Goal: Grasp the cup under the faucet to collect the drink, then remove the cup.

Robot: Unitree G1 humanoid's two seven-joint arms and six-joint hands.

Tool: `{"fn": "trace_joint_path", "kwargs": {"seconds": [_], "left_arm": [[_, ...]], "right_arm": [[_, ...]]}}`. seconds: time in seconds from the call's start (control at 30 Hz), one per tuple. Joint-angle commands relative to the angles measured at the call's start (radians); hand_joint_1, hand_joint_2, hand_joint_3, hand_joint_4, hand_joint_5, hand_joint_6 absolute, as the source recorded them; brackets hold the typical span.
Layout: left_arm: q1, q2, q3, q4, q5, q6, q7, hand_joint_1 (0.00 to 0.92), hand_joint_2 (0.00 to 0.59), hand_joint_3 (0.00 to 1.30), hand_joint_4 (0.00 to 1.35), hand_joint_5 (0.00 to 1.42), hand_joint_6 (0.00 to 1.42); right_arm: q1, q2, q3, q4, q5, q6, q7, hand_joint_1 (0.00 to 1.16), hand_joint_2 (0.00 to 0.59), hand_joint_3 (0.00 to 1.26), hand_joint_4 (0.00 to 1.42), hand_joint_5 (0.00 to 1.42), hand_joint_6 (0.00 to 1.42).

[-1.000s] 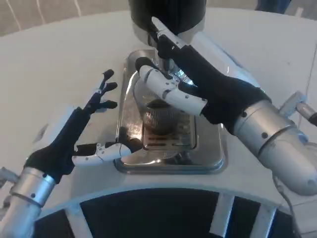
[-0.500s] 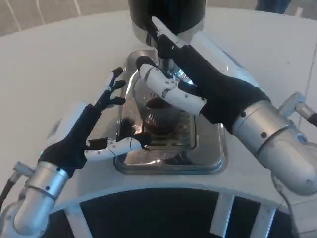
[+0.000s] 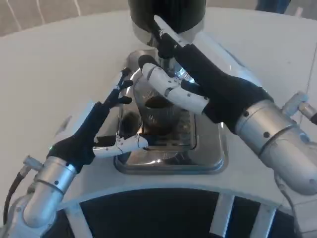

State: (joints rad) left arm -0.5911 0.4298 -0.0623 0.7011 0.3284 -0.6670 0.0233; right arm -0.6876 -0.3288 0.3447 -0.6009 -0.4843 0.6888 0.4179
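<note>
Nearest me, my left hand (image 3: pixel 101 130) is spread and holding nothing, its thumb hanging above the steel drip tray (image 3: pixel 208 153) just left of the cup (image 3: pixel 157 115). The cup stands on the tray's grate with dark drink inside. Beyond it, my right hand (image 3: pixel 198 79) reaches to the dark dispenser (image 3: pixel 168 15); it is open and holding nothing.

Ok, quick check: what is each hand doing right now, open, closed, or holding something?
Left hand: open, fingers spread beside the cup, holding nothing.
Right hand: reaching over the cup by the faucet; open, holding nothing.
</note>
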Motion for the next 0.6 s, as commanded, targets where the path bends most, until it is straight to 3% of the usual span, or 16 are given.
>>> {"fn": "trace_joint_path", "kwargs": {"seconds": [0.03, 0.37, 0.6], "left_arm": [[-0.004, 0.001, -0.007, 0.014, 0.002, -0.018, 0.005, 0.427, 0.055, 0.0, 0.0, 0.24, 0.2], [0.0, 0.009, -0.003, 0.014, -0.008, -0.021, -0.005, 0.425, 0.061, 0.0, 0.0, 0.24, 0.2], [0.007, 0.007, -0.006, 0.002, -0.01, -0.021, -0.011, 0.413, 0.062, 0.0, 0.0, 0.24, 0.2]], "right_arm": [[0.038, 0.001, 0.013, -0.004, 0.016, -0.036, 0.023, 0.09, 0.532, 0.0, 0.0, 0.0, 0.0], [0.094, 0.013, -0.03, -0.085, -0.023, -0.052, -0.031, 0.1, 0.518, 0.0, 0.0, 0.0, 0.0], [0.145, 0.019, -0.06, -0.12, -0.054, -0.105, -0.092, 0.11, 0.501, 0.0, 0.0, 0.0, 0.0]]}}
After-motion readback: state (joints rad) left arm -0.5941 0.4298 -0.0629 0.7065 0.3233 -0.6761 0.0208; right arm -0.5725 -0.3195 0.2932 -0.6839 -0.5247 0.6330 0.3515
